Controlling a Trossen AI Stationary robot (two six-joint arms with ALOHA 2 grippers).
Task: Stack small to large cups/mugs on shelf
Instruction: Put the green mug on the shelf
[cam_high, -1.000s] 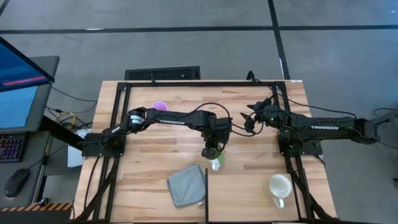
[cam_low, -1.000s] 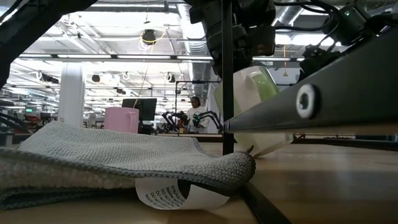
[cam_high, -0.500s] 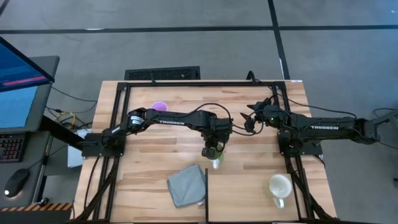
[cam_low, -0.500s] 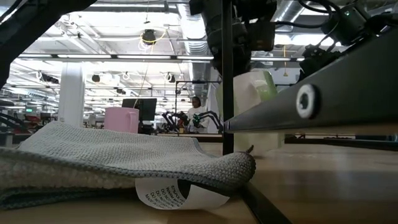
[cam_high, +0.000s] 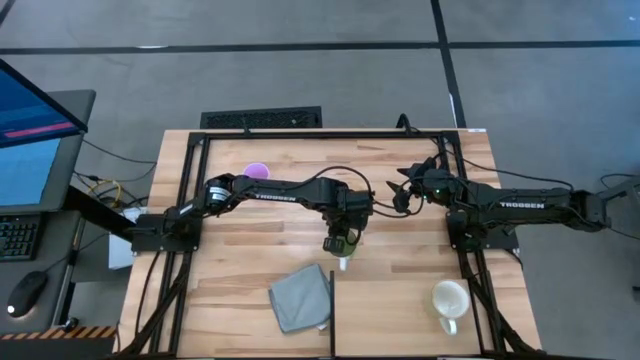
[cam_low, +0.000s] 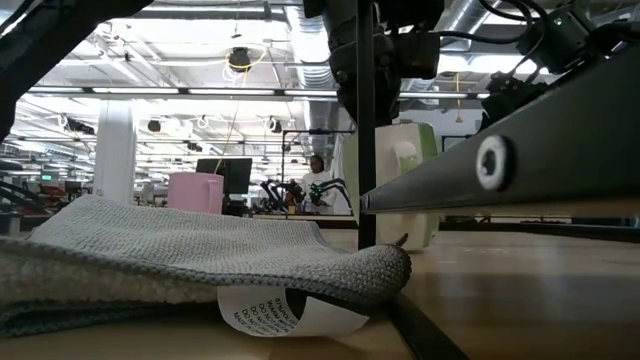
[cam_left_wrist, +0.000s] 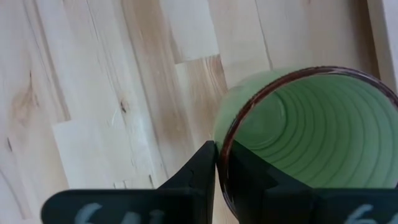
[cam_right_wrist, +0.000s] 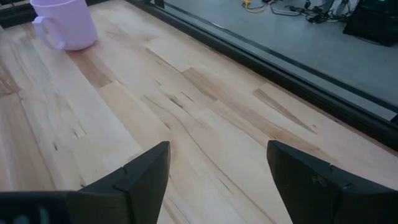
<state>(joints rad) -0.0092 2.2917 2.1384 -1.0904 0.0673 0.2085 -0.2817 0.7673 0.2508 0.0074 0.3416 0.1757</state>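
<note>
Gripping the Green Mug at Mid-Table

In the middle of the high view is the wooden table (cam_high: 250, 235), edged by a dark metal frame (cam_high: 190, 140). Two dark arms are reaching in over it from opposite sides. The left arm (cam_high: 270, 190) is stretching from the left edge toward the middle, and the right arm (cam_high: 520, 205) is lying along the right side, pointing inward.

A grey cloth (cam_high: 300, 297) is lying crumpled near the front edge, with a printed paper slip (cam_low: 285, 308) tucked beneath it in the low view.

The cream-white mug (cam_high: 450, 300) is sitting upright at the front right corner of the table, well apart from both hands.

The left hand (cam_high: 340, 243) is hanging over the table's middle, clenched on the rim of the green mug (cam_high: 345, 262). In the left wrist view its fingers (cam_left_wrist: 199, 174) are pinching the mug's dark-edged wall, one inside and one outside. In the low view the green mug (cam_low: 405, 195) is standing upright, with its base appearing to be on the wood.

The right hand (cam_high: 402, 193) is hovering near the back right of the table, its fingers (cam_right_wrist: 146, 171) spread wide and grasping nothing.

The lilac mug (cam_high: 257, 171) is standing upright near the back left of the table, beside the left arm.
</note>
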